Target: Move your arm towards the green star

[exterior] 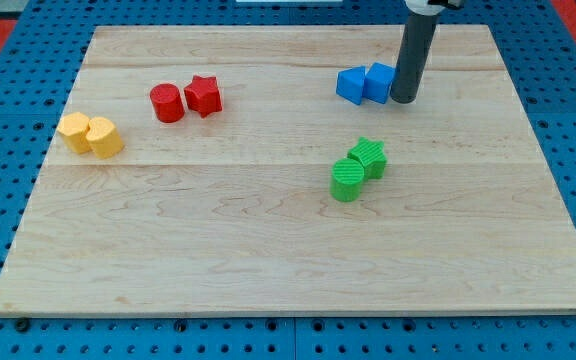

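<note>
The green star [370, 157] lies right of the board's middle, touching a green cylinder [347, 180] at its lower left. My tip [403, 99] stands near the view's top right, right beside a blue cube [379, 82] that touches another blue block [350, 85]. The tip is above the green star in the view and a little to its right, about a block's width of bare wood apart.
A red cylinder [167, 102] and a red star [203, 95] sit together at the upper left. Two yellow blocks [91, 134] lie at the far left. The wooden board [268, 260] rests on a blue pegboard table.
</note>
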